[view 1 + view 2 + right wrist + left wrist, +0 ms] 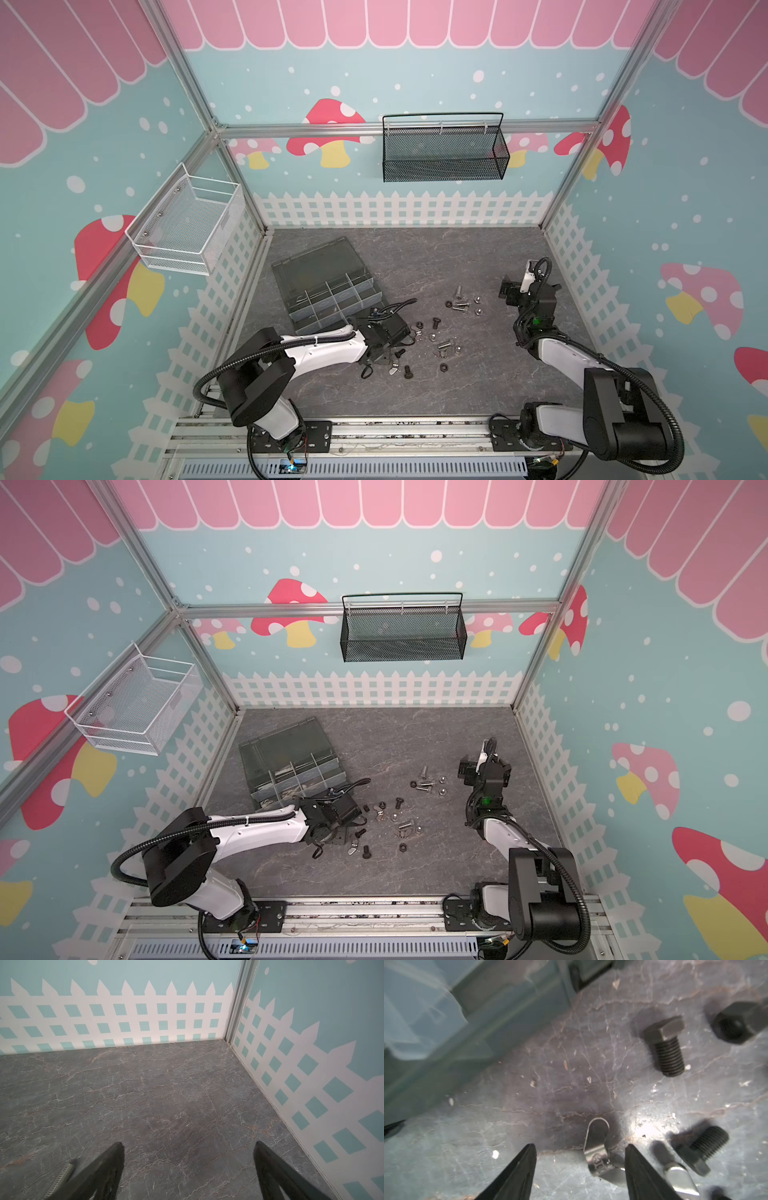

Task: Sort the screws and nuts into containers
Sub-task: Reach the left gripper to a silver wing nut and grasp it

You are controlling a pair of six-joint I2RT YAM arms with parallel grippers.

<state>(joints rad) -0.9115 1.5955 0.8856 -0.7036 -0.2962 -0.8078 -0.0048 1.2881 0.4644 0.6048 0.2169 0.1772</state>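
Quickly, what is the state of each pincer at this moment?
Left pincer: open, jaws astride a silver wing nut, not gripping it.
Right pincer: open, holding nothing.

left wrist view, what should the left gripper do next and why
Probably close the left gripper on the silver wing nut: it lies on the table between the parted jaws, nearer one fingertip, and is not yet gripped.
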